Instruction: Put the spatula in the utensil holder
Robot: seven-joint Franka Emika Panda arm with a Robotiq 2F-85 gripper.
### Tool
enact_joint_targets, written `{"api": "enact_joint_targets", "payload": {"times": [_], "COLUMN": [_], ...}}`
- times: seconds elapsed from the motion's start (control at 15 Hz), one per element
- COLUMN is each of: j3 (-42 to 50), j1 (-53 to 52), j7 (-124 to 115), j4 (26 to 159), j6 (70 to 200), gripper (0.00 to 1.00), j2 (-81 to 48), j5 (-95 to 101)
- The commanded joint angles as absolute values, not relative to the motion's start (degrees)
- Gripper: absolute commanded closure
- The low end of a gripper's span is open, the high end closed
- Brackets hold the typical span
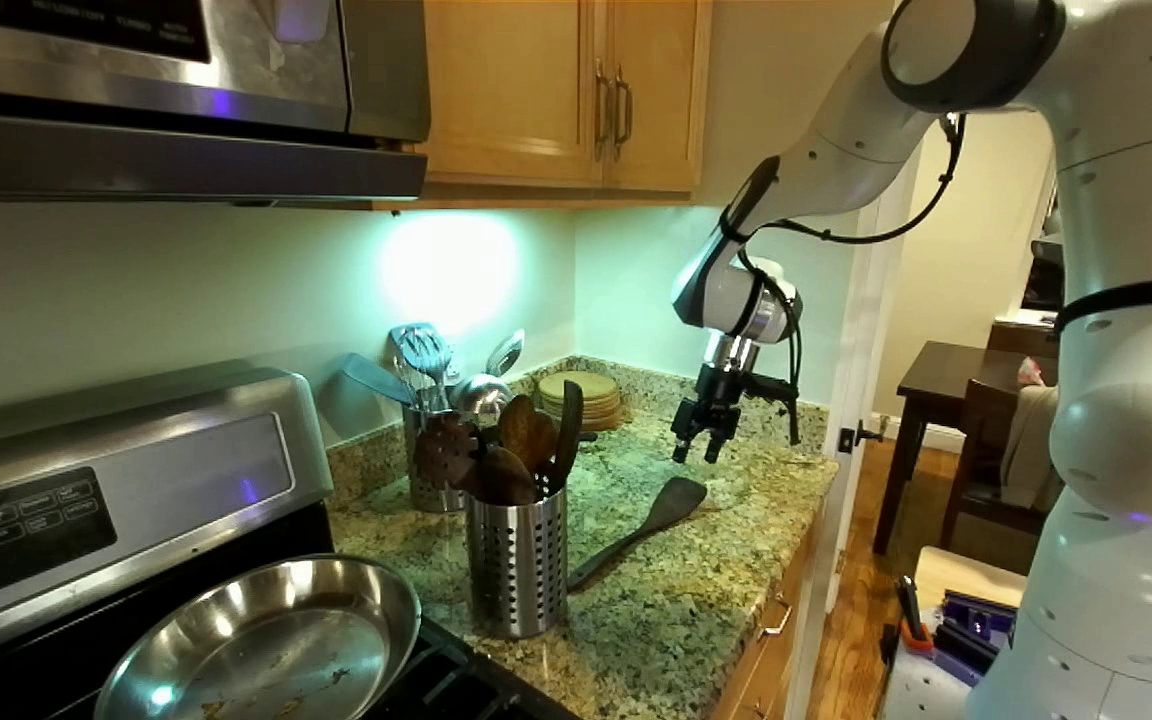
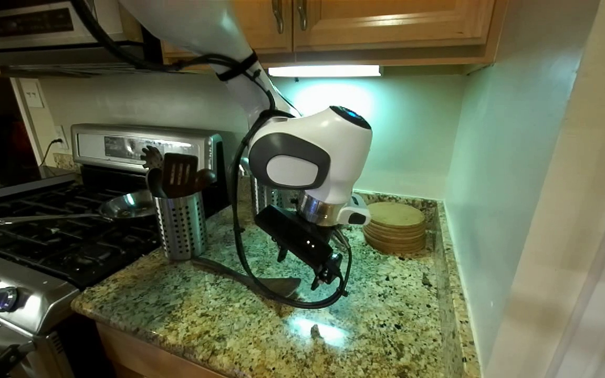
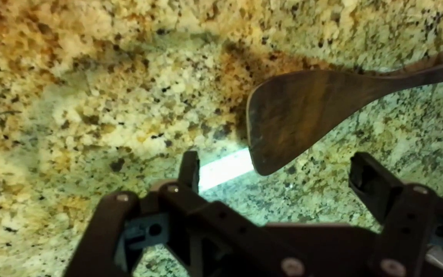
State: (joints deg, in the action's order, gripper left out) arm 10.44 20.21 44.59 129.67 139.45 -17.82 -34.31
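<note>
The dark brown spatula (image 1: 673,504) lies flat on the counter, also in an exterior view (image 2: 284,286). Its handle end is beside the base of the utensil holder. The utensil holder (image 1: 518,570) is an upright perforated silver metal cylinder with several dark wooden utensils in it; it also shows in an exterior view (image 2: 181,228). My gripper (image 1: 696,456) is open and empty, pointing down above the counter near the spatula's head. In the wrist view, the spatula's head (image 3: 296,111) lies just ahead of the open fingers (image 3: 274,157), apart from them; its handle runs out of view to the right.
A second perforated container (image 1: 433,490) with shiny metal utensils stands behind the holder by the wall. A stack of round tan mats (image 2: 394,228) sits at the back corner. A steel pan (image 1: 266,640) is on the stove. Cabinets (image 1: 536,90) hang above.
</note>
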Motion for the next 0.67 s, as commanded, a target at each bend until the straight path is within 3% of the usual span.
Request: {"api": "enact_joint_targets", "payload": {"times": [0.0,0.6], "j3": [7.96,5.70], "j1": [22.97,23.64], "j7": [48.14,47.99], "j4": [127.11,123.95], "j6": [139.75,138.36], "gripper": [0.00,0.00], "j2": [-20.72,-26.13], "j5": [-37.54,-36.15]}}
